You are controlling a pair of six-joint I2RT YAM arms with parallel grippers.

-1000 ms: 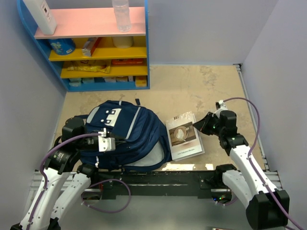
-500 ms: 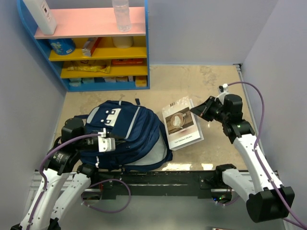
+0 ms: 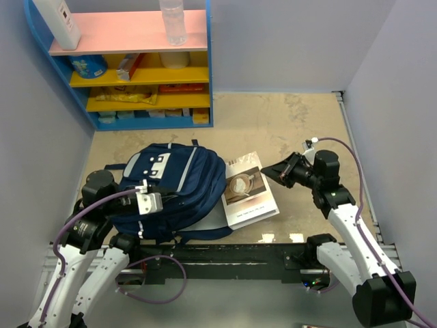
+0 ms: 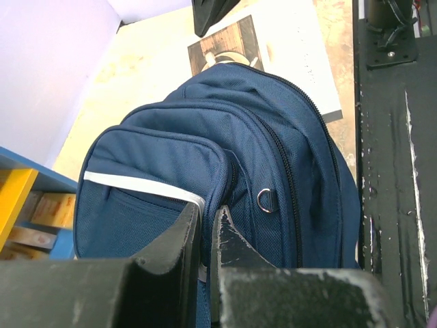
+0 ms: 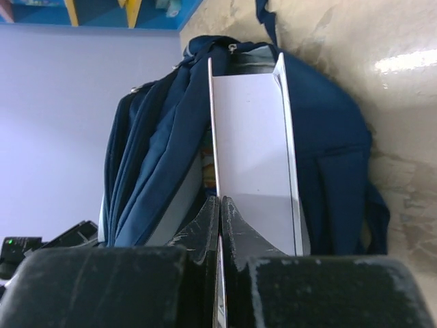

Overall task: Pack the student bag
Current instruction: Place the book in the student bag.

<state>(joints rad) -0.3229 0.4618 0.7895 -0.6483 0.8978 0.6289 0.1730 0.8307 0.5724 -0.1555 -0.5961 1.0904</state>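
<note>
On the table [image 3: 287, 130], the bag [image 3: 184, 184] looks soft and floppy, best held by a seam: left gripper [image 4: 208, 236] pinches its pocket seam, right gripper [image 5: 220, 212] clamps the book [image 5: 249, 150].

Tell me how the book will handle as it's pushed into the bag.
Probably stiff: the book, pinched at one edge by the right gripper, looks flat, not drooping. Thick, weight unclear. The student bag is soft fabric and may buckle against it.

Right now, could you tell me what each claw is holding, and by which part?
The right claw pinches the book by its edge farthest from the student bag. The left claw seems shut on its fabric by the front pocket.
</note>
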